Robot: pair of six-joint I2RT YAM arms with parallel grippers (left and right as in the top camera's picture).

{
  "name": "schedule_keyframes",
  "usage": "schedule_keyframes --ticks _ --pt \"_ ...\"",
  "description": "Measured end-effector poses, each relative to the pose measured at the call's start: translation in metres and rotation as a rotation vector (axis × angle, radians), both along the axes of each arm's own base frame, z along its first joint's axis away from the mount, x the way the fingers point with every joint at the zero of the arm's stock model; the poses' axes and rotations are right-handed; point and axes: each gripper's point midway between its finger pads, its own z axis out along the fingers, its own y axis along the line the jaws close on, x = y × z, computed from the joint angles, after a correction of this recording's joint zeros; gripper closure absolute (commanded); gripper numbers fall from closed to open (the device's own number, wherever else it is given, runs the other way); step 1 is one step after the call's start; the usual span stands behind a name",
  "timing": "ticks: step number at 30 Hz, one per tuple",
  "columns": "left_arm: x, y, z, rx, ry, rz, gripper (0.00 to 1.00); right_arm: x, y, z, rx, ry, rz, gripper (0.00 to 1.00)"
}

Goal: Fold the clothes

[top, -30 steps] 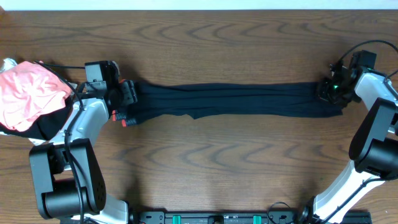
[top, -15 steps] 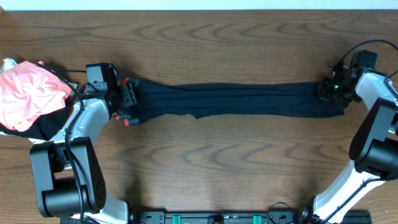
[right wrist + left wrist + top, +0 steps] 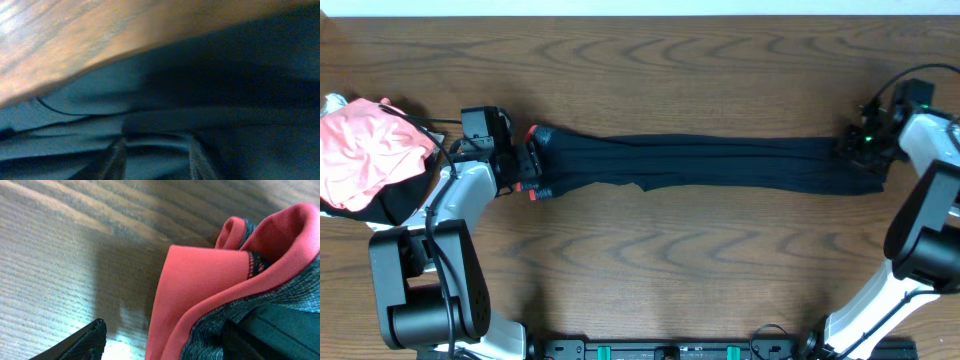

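Leggings (image 3: 720, 160) lie straight, ready for folding: left pincer (image 3: 525, 162) gapes wide around their waistband (image 3: 280, 295), right pincer (image 3: 862, 150) sits at their far end, can't tell its grip.

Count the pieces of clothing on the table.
2: black leggings stretched across the middle, and a crumpled pink garment at the far left. Some dark fabric under it may be a third.

White-shelled, black-jointed left arm (image 3: 460, 192) and right arm (image 3: 927, 140), thin black cables (image 3: 428, 121) looping behind the jaws, green light (image 3: 866, 128) glowing just behind the right gripper (image 3: 848, 150).
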Motion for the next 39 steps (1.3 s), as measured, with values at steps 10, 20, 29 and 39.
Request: schedule_keyframes --ticks 10,20,29,39 --pt "-0.003 0.000 -0.002 -0.002 0.016 0.000 0.27 -0.021 -0.069 0.106 -0.092 -0.173 -0.173 0.10" --pt "-0.005 -0.001 -0.002 -0.003 0.021 0.000 0.27 -0.058 -0.071 0.023 0.117 -0.176 -0.243 0.04" --pt "-0.006 -0.001 -0.002 -0.003 0.025 0.000 0.27 -0.061 -0.050 0.006 0.214 -0.221 -0.214 0.03" --pt "-0.006 -0.001 -0.003 -0.004 0.028 0.000 0.27 -0.042 -0.041 0.000 0.276 -0.270 -0.175 0.06"
